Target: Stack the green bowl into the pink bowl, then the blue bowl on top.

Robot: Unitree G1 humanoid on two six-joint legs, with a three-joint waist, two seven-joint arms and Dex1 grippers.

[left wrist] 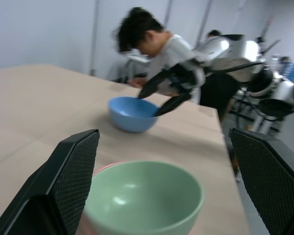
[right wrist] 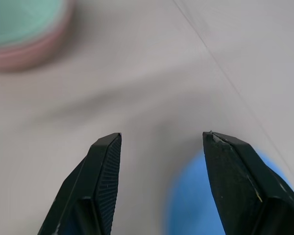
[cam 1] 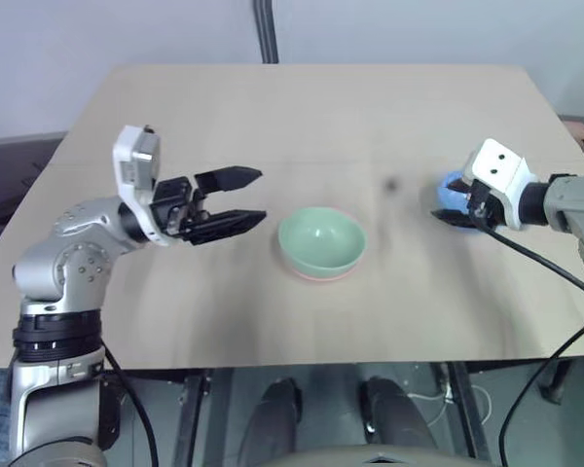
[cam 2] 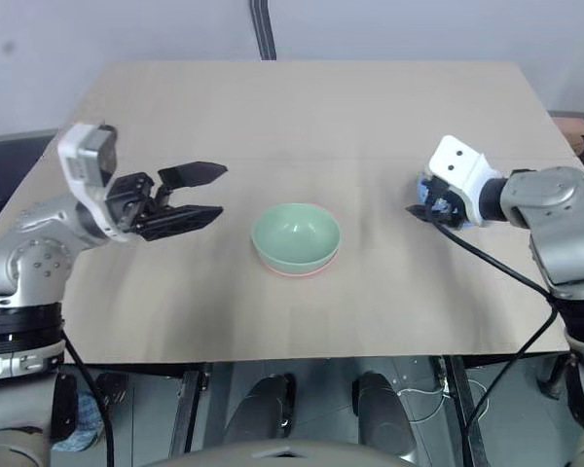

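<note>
The green bowl (cam 1: 321, 239) sits nested in the pink bowl (cam 1: 316, 277) at the middle of the table; only the pink rim shows beneath it. My left gripper (cam 1: 260, 197) hovers just left of this pair, level, pointing at it, open and holding nothing. At the right stands the blue bowl (left wrist: 132, 113), mostly hidden behind my right gripper (cam 1: 446, 212) in the head views. That gripper is open, with its fingers (right wrist: 106, 166) spread over the blue bowl's (right wrist: 191, 205) near rim, gripping nothing.
The tan table (cam 1: 302, 117) is bare toward the back, and its front edge (cam 1: 273, 362) runs close below the bowls. Beyond the table's right side, the left wrist view has a person (left wrist: 157, 44) leaning over and other robot hardware (left wrist: 274, 93).
</note>
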